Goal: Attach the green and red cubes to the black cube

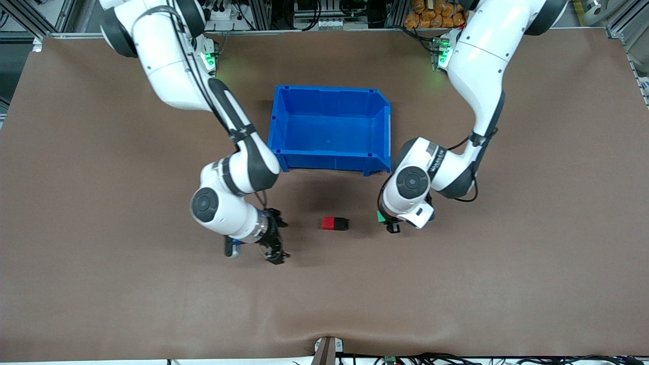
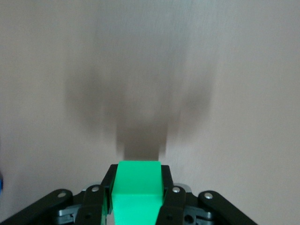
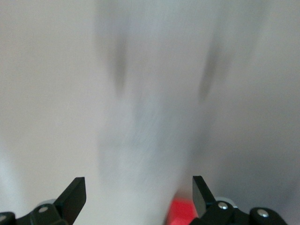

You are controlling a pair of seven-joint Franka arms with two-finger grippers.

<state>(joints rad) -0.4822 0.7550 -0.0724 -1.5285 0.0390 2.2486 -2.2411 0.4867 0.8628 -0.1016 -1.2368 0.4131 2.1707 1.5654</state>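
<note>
L gripper [image 2: 138, 206] jaws clamp green cube [image 2: 138, 185]; R gripper [image 3: 139, 193] jaws spread wide over table [image 1: 101, 284].

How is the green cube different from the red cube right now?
The green cube is clamped in the left gripper above the table, while the red cube lies on the table, free of both grippers. The red cube touches the black cube; the green cube touches neither. They look equal in size.

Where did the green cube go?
The left gripper is holding the green cube, just above the table toward the left arm's end, beside the joined red cube and black cube.
</note>
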